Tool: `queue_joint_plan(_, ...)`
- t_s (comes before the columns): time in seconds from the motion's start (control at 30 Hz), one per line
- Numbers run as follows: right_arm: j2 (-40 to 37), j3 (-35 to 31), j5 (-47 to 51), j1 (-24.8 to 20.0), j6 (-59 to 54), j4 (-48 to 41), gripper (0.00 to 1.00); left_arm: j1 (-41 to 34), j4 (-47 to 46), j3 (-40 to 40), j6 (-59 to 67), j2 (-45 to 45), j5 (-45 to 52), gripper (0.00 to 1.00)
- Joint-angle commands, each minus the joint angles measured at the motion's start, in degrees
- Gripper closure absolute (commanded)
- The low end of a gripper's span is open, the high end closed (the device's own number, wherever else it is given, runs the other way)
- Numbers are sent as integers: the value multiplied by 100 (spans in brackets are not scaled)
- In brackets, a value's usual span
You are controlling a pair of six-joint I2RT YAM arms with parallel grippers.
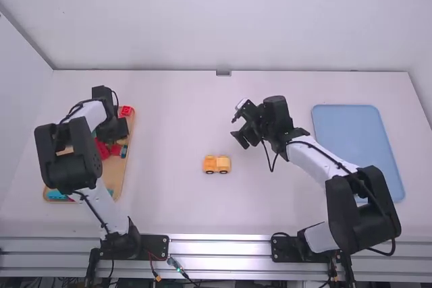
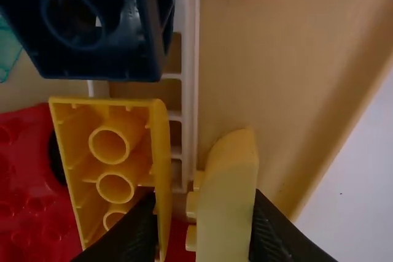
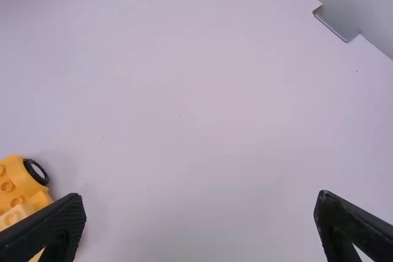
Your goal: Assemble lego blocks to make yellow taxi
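Item, left gripper: found over the wooden tray, its fingers set part-way apart, with a strip of space seen on the studded side of the pale-yellow, round-cornered plastic block; no firm grip was shown. The block was placed between the fingers, close against one, its long axis led outward from the gap, roughly square to the line of closing, its studs turned toward the opposite finger.

Item, hollow yellow plastic block: laid open side up, just beside the pale one, with one wall intruding into the same gap. By judgement, this wall was the relation to be settled: if the fingers were closed as set, it could be pinched along with the pale block.

Item, dark-blue plastic block: lodged ahead of the fingers, past the hollow block.

Item, right gripper: held above the white table, fingers wide, nothing between.

Item, part-built yellow toy car with black wheels: stood on the table outside the right fingers' gap, off beside one finger. The right gripper was much the nearer to it; to the left gripper, the pale block was judged the next piece.
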Motion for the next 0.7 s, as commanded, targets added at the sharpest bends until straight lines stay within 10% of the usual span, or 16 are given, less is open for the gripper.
queue_joint_plan(0.0, -52, 144, -31, 4, 35, -4, 1, 24, -197, 216, -37, 59, -96, 62)
queue_joint_plan(0.67, -52, 144, -31, 4, 13, -114, 1, 2, -348, 205, -35, 59, 417, 66)
